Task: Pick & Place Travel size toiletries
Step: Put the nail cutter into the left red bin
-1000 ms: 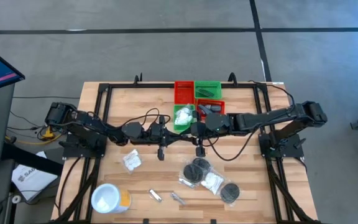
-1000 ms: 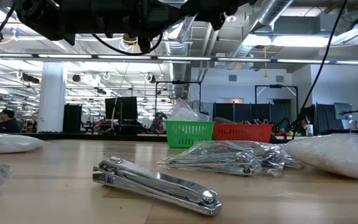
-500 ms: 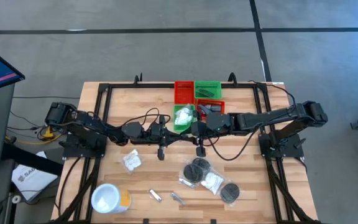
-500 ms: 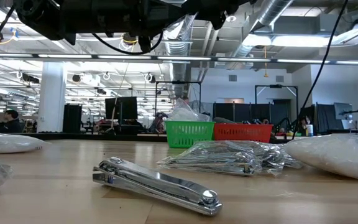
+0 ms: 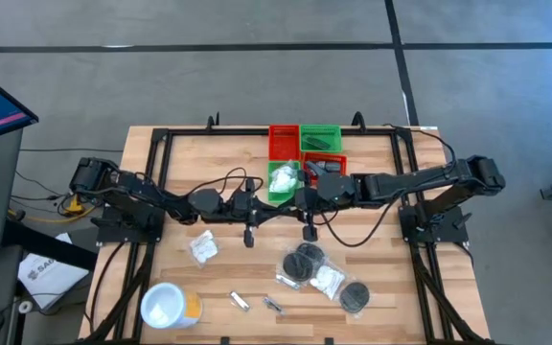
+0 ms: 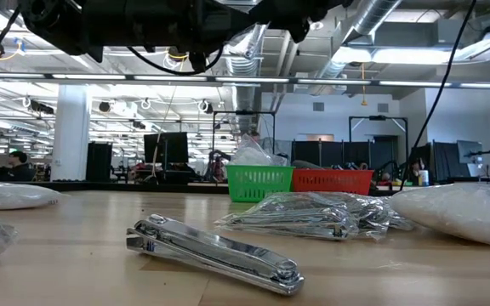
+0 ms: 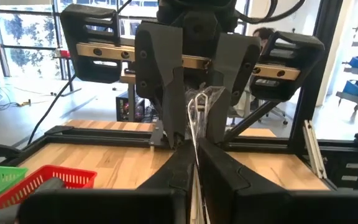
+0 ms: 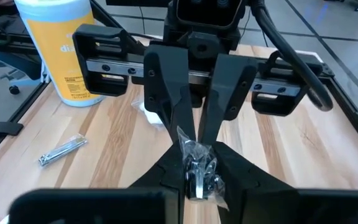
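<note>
Two grippers on one item: mid-air handover over the table centre, just in front of the bins.

- Left gripper (image 7: 193, 155) and right gripper (image 8: 199, 152) sit nose to nose. Both are pinched narrow on the same clear-wrapped silver sachet (image 8: 197, 171), one at each end. It is off the table, held between them.
- Step, as I read it: passing the sachet from one arm to the other before it is binned. I can't tell which arm is giving.
- Still on the wood:
  - a white packet (image 5: 203, 248) on the left;
  - black discs (image 5: 305, 261) and another white packet (image 5: 329, 279) clustered on the right;
  - two loose silver pieces (image 5: 240, 301) near the front edge.
- The front green bin (image 5: 283, 179) already holds something white. The red bin (image 5: 326, 165) beside it holds something dark.
- Orange-sided tub (image 5: 168, 307) is at the front left, clear of the action.

Next move calls for exactly one gripper to let go while the other keeps its pinch. The holder then backs off straight so the wrap doesn't snag, and swings to a bin. The wrap looks slippery, so the grip margin is probably thin.
</note>
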Robot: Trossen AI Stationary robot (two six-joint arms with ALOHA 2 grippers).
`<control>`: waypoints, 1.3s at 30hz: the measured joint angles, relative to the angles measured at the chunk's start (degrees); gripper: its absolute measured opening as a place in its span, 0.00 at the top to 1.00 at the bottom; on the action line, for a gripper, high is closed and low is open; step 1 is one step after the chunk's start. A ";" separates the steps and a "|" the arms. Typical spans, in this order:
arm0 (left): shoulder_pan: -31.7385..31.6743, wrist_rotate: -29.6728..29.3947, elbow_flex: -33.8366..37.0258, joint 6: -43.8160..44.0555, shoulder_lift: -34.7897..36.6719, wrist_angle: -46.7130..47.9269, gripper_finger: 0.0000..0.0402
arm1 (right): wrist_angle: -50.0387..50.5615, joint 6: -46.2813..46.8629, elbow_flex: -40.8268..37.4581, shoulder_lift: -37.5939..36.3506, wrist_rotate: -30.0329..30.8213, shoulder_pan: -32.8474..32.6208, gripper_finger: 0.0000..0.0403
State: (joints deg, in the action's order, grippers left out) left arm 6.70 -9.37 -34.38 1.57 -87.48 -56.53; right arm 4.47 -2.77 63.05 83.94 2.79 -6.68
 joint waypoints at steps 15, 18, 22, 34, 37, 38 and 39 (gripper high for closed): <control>0.06 -2.91 0.25 -0.40 0.02 2.15 0.78 | 3.44 -0.22 -0.02 -1.37 -0.17 0.06 0.89; 0.01 -3.46 0.60 -0.72 0.64 3.22 0.75 | 4.88 -0.22 -0.07 -2.80 -0.35 0.07 0.89; -0.02 -3.72 0.62 -2.39 2.22 5.45 0.73 | 6.49 -0.21 0.05 -4.79 -0.66 0.66 0.89; 1.06 -3.17 0.51 -1.16 3.59 5.84 0.73 | 8.34 -0.20 -0.02 -4.08 -0.18 8.33 0.89; 1.24 -3.12 0.51 -1.16 3.59 5.81 0.74 | 8.51 -0.19 -0.02 -4.09 -0.15 10.66 0.89; 1.24 -3.12 0.51 -1.14 3.59 5.81 0.74 | 8.57 -0.19 -0.02 -4.09 -0.15 11.38 0.89; 1.24 -3.10 0.51 -1.14 3.59 5.80 0.73 | 8.53 -0.19 -0.02 -4.09 -0.15 12.18 0.89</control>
State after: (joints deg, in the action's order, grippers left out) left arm 7.94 -12.47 -33.87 0.43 -83.90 -50.74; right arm 12.99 -2.96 63.02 79.85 2.63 5.50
